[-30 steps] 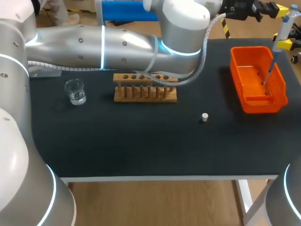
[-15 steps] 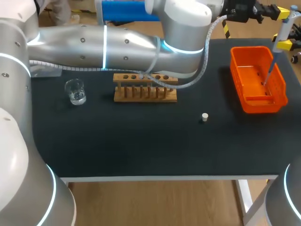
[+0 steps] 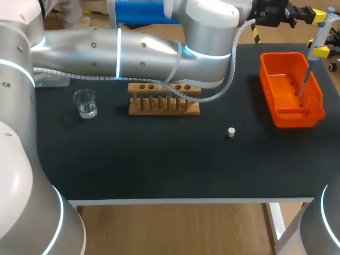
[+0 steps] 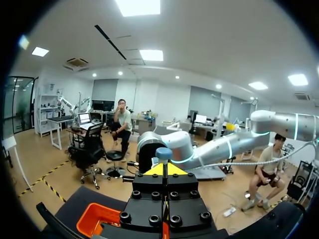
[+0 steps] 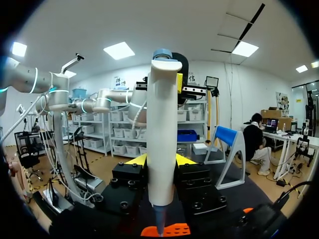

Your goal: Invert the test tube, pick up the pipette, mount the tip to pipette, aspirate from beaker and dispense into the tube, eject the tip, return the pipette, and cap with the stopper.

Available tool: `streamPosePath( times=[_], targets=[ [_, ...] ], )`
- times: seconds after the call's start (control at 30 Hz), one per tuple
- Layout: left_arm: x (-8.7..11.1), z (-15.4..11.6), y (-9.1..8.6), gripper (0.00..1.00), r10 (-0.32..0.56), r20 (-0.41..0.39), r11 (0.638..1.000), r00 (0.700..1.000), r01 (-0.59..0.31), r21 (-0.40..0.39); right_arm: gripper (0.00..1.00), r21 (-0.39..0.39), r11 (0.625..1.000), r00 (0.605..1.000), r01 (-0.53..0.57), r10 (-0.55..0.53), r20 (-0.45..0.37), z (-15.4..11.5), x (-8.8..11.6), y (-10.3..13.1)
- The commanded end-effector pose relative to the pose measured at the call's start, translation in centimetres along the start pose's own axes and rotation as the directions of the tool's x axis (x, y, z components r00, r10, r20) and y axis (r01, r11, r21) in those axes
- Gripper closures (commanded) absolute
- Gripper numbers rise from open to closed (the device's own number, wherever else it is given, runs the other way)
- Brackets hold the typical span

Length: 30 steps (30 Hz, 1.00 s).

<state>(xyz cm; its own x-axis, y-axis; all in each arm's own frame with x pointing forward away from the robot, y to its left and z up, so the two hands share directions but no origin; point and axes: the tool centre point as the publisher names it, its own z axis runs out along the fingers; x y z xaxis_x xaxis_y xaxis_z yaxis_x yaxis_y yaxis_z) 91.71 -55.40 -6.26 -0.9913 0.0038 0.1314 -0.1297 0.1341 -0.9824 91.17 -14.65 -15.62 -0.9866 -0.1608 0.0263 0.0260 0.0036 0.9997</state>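
Over the orange bin (image 3: 291, 114) at the table's right, my right gripper (image 3: 320, 51) is shut on the white pipette (image 3: 317, 33), which stands upright with its thin tip pointing down into the bin. In the right wrist view the pipette's body (image 5: 162, 129) fills the gap between the yellow tips of the gripper (image 5: 160, 160). My left arm reaches across the table's back; its gripper (image 3: 313, 14) is shut and sits against the pipette's top. From the left wrist, the blue knob (image 4: 163, 153) shows just ahead of the shut gripper (image 4: 164, 169).
A wooden tube rack (image 3: 164, 99) stands mid-table under the left arm. A glass beaker (image 3: 85, 103) sits to its left. A small white stopper (image 3: 231, 132) lies on the black mat between the rack and the bin. The bin's rim (image 4: 94, 215) shows below the left gripper.
The left gripper has edged a little to the right, closer onto the pipette's top. The pipette and right gripper have barely shifted.
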Motion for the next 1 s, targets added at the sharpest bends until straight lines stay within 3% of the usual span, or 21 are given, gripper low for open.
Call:
streamPosePath(
  times=[0.03, 1.0],
  targets=[
    [0.00, 0.37, 0.88, 1.00, 0.002, 0.002, 0.999, 1.000, -0.002, 0.052, 1.00, 0.000, 1.000, 1.000, 0.001, -0.001, -0.007, -0.15, -0.18, 0.44],
    [-0.17, 1.00, 1.59, 1.00, -0.024, -0.022, 1.000, 0.999, 0.024, 0.000, 1.00, 0.000, 1.000, 1.000, 0.001, -0.001, -0.007, -0.15, -0.18, 0.44]
  ],
)
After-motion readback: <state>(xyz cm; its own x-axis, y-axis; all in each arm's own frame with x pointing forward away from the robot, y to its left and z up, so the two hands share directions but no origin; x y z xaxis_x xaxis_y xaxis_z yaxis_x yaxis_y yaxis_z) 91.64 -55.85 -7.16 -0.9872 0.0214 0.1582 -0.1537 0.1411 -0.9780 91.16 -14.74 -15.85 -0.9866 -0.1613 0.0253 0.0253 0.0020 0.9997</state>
